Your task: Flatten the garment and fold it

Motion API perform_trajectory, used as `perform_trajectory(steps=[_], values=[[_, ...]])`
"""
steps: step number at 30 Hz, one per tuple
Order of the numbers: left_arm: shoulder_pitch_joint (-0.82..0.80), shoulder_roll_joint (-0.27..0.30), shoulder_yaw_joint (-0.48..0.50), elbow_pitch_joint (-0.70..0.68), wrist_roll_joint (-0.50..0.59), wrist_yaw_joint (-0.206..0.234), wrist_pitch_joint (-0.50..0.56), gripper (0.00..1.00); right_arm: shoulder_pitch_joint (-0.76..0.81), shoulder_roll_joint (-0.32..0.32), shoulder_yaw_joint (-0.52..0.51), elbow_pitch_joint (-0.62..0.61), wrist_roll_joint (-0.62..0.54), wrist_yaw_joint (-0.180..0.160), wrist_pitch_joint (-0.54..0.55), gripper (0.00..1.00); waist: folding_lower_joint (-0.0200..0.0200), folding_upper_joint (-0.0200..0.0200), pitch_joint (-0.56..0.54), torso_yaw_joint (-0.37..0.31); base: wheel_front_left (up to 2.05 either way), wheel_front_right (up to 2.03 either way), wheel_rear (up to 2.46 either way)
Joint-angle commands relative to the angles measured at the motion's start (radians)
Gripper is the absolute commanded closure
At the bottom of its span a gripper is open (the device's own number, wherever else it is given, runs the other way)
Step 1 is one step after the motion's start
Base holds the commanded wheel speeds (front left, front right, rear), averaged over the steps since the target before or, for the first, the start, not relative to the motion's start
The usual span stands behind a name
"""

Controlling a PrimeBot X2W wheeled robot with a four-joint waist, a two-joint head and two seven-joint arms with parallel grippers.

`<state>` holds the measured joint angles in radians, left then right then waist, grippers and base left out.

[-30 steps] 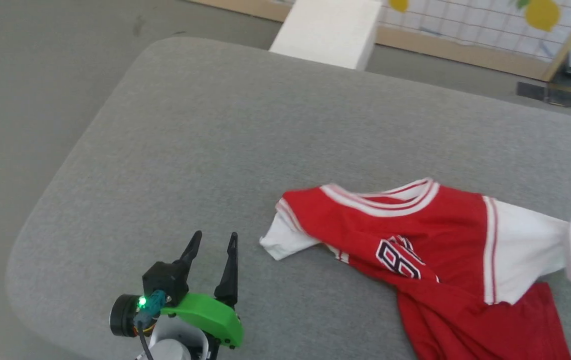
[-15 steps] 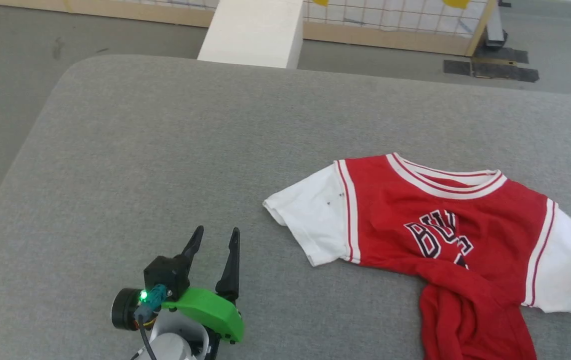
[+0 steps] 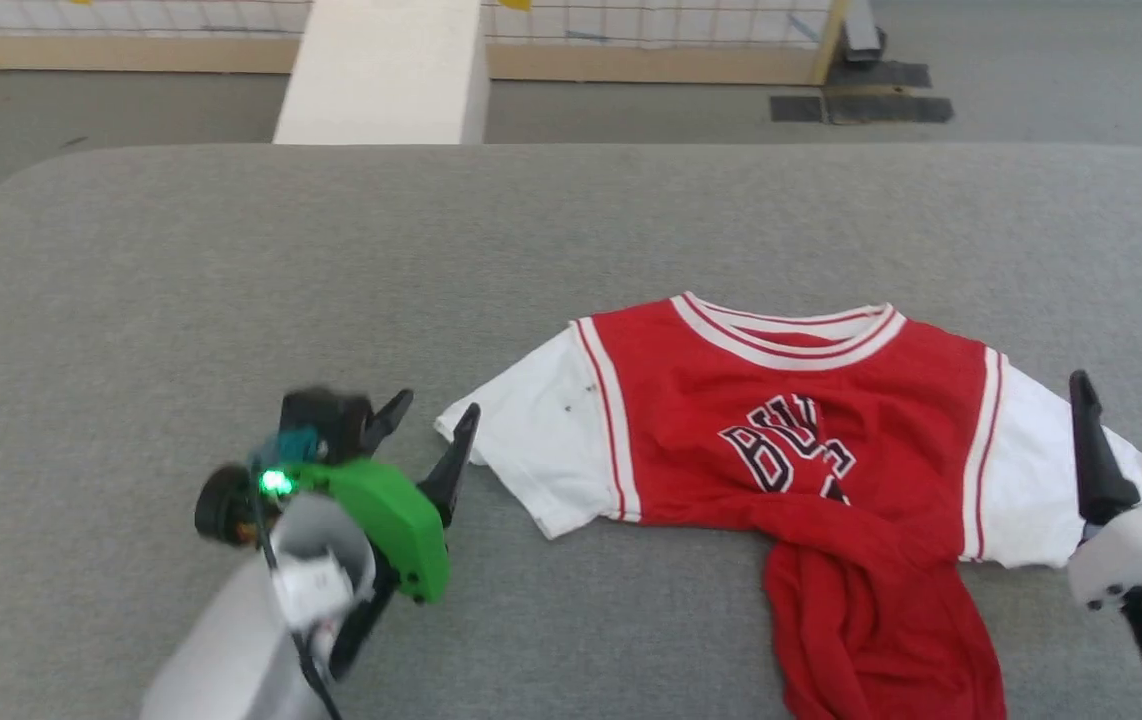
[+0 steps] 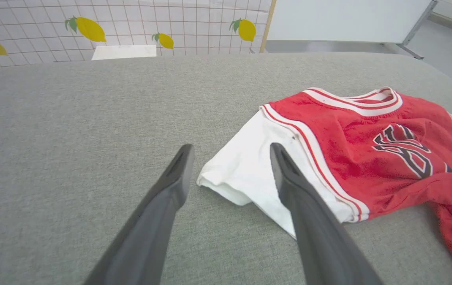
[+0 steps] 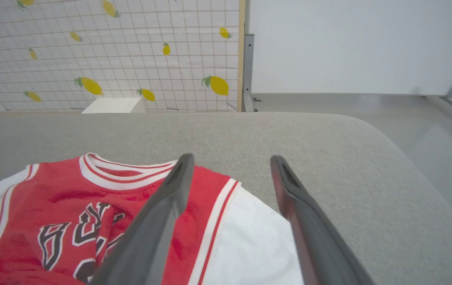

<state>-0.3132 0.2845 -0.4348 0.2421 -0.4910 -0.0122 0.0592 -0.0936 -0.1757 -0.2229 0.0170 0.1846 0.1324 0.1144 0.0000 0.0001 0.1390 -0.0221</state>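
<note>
Head view: the garment [image 3: 791, 430] is found lying front up on the grey fabric-covered desk [image 3: 231, 260], right of centre, with collar and both sleeves spread. Its lower body [image 3: 861, 620] is twisted into a bunched strip running toward the near edge. The left gripper [image 3: 436, 408] is seen just beside the tip of one sleeve, with fingers apart and nothing held. The right gripper [image 3: 1121, 380] is seen at the outer edge of the other sleeve, likewise apart and empty. The flattening step is judged to be in hand and unfinished, and folding is not yet begun. The next move is judged to call for the tip of the nearby white sleeve to be gripped by the left gripper. Left wrist view: the white sleeve [image 4: 245, 174] is seen partly between the two spread fingers [image 4: 178, 174], and contact cannot be confirmed. Right wrist view: the opposite sleeve [image 5: 257, 237] is observed beneath the spread fingers, with bare desk beyond. A lemon-printed grid screen [image 5: 111, 51], a white block [image 5: 111, 105], a pale board [image 5: 348, 43] and a grey floor [image 5: 439, 150] are noted behind.
</note>
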Motion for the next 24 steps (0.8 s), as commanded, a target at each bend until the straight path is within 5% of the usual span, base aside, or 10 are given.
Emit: perform_trajectory(steps=[1,13,24], values=[[-0.052,0.021,0.0,0.006,-0.031,-0.025,0.068,0.0,0.024,0.027,-0.003,-0.03,-0.002,-0.002,-0.021,0.0,0.0,-0.0001,0.032,-0.048,0.0,0.0,0.0],[-0.298,0.144,-0.067,0.13,-0.172,-0.09,0.701,0.0,0.017,0.109,0.013,-0.106,-0.029,-0.002,-0.06,0.0,0.0,-0.0001,0.098,-0.127,0.0,0.0,0.0],[-0.328,0.168,-0.12,0.182,-0.142,-0.084,0.793,0.0,0.003,0.122,0.004,-0.104,-0.024,-0.002,-0.062,0.0,0.0,-0.0001,0.15,-0.15,0.0,0.0,0.0]])
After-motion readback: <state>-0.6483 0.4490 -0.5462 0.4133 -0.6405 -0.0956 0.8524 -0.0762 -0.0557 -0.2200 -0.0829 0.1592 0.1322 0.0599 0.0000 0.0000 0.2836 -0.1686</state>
